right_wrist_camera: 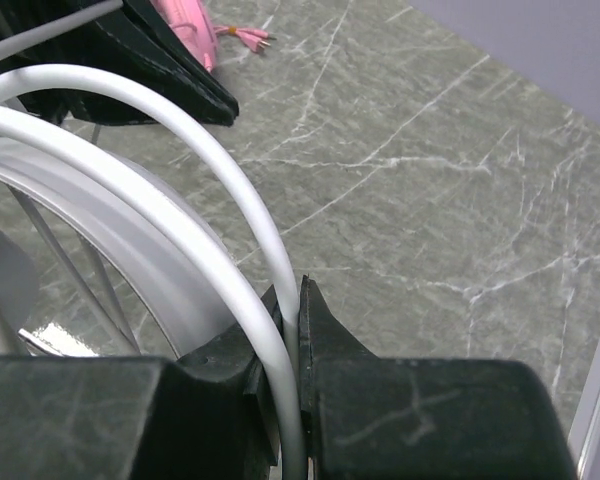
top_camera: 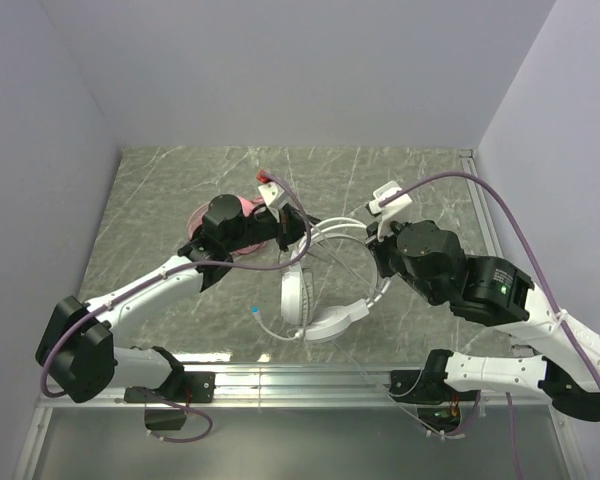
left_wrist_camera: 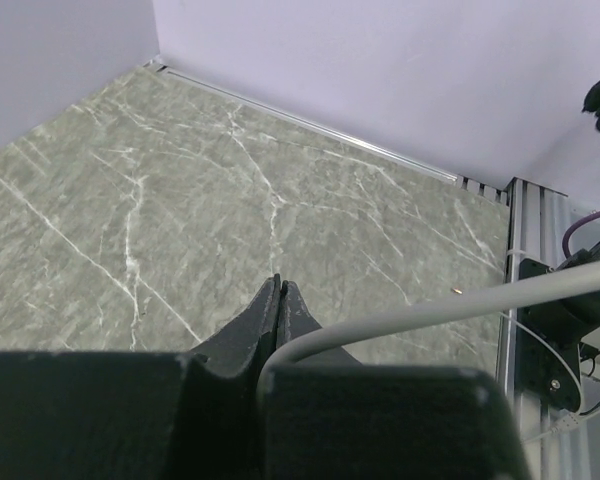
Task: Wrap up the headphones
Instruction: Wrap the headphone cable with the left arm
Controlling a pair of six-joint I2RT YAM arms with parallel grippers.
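Note:
The white headphones are held up above the marble table mid-way between the arms, their white headband arching between both grippers. Partly hidden under the left arm, the pink headphones also show in the right wrist view as a pink edge. My left gripper is shut, and the white headband comes out from between its fingers and runs right. My right gripper is shut on the white headband.
A pink cable end with a small tie lies on the table behind the left gripper. An aluminium rail runs along the near edge and another along the right side. Lilac walls close in the table on three sides.

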